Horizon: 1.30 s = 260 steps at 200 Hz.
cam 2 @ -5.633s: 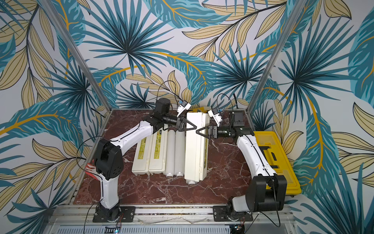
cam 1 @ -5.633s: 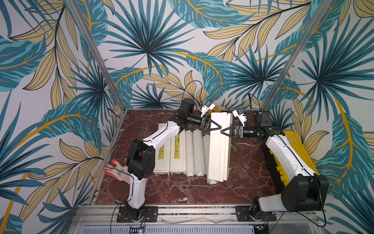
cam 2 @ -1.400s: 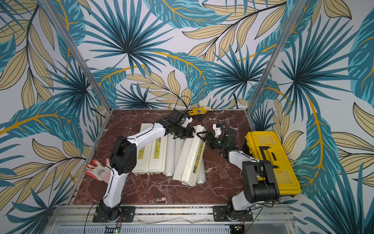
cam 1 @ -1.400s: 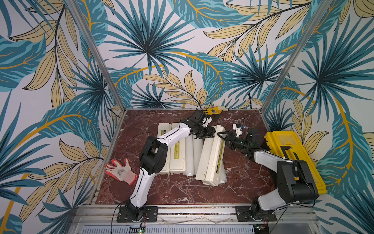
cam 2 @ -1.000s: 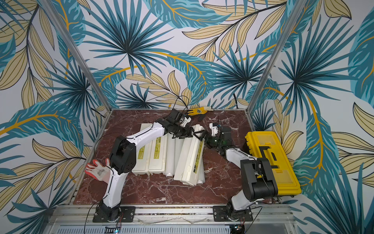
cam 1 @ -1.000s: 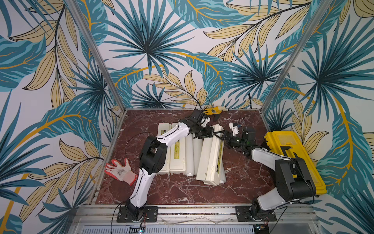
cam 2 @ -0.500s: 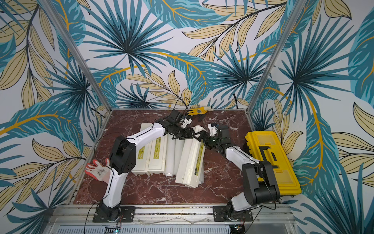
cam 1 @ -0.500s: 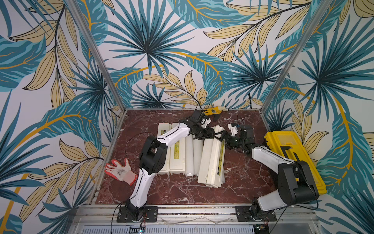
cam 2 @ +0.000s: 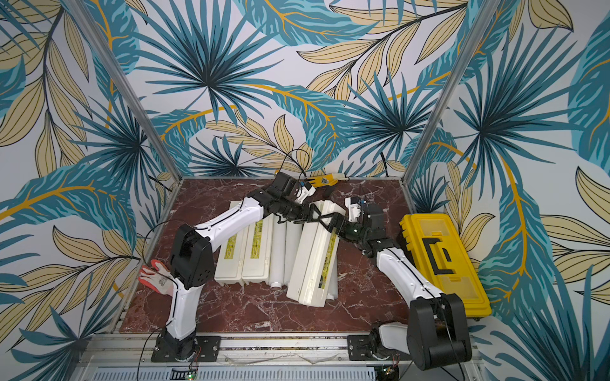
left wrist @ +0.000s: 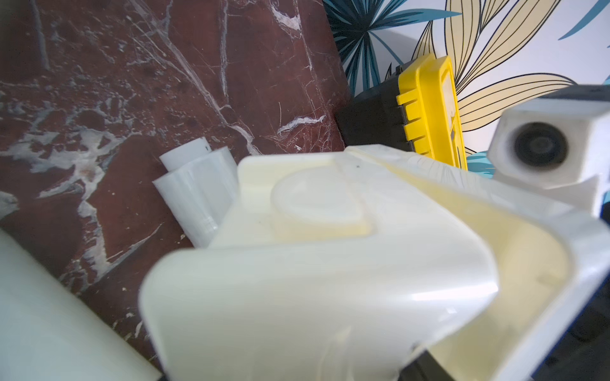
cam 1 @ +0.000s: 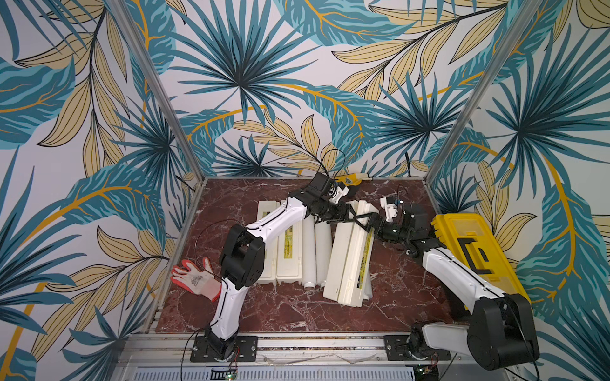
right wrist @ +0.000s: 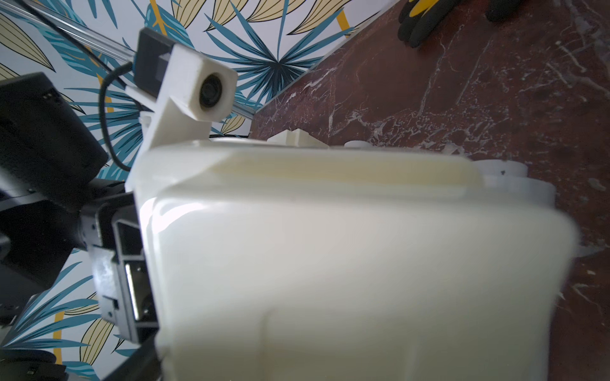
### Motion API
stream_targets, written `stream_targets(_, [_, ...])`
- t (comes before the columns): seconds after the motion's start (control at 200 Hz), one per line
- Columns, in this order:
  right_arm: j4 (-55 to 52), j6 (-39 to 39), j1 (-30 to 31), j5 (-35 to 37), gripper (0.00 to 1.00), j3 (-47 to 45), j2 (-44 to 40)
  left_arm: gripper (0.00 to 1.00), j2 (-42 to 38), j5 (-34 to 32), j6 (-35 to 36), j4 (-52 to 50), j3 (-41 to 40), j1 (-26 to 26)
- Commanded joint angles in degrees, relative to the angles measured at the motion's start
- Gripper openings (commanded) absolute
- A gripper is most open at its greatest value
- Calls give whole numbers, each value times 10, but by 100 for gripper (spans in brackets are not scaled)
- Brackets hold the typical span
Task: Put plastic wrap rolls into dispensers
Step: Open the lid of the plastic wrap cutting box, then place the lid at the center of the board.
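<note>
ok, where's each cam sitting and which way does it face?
Top views: high over the arms' base side, looking down and back across the table; left arm and right arm show whole.
Left wrist: on the left arm, close at the tilted dispenser end, facing the yellow toolbox; right wrist camera shows.
Right wrist: on the right arm, facing that dispenser end from the opposite side; left wrist camera shows.
Shared: the tilted dispenser, in all four.

Tilted dispenser (cam 1: 346, 260) beside 2 rolls (cam 1: 315, 250)
</note>
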Motion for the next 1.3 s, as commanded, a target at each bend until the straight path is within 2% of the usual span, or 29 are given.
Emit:
stream_targets(0.0, [6,-18,-18,-14,40,-14,-30,27,-14,-65,-5,-12,-16,40])
stream_targets(0.185, [64,-21,-20,-48,40,-31,-64,26,-6,-55,-7,-12,-14,53])
stream_targets(0.401, [-14,-77,-20,-29,39,-18,-83,26,8,-33,-12,-12,4,61])
stream_targets(0.541, [-66,-73,-21,-13,38,22,-71,26,6,-21,-13,-11,18,56])
stream_targets(0.741, [-388,-176,-41,95,40,197,-44,26,-8,-17,-16,-11,28,55])
stream_targets(0.861, [-515,-226,-60,151,42,284,-10,26,-17,-14,-18,-12,35,55])
stream_targets(0.941, [-573,-258,-70,211,43,324,21,26,-25,-15,-18,-12,35,55])
stream_targets(1.071, [-639,-293,-87,264,44,373,87,26,-39,-12,-17,-11,36,55])
stream_targets(1.297, [-671,-332,-96,341,44,417,210,27,-66,-12,-22,-12,36,56])
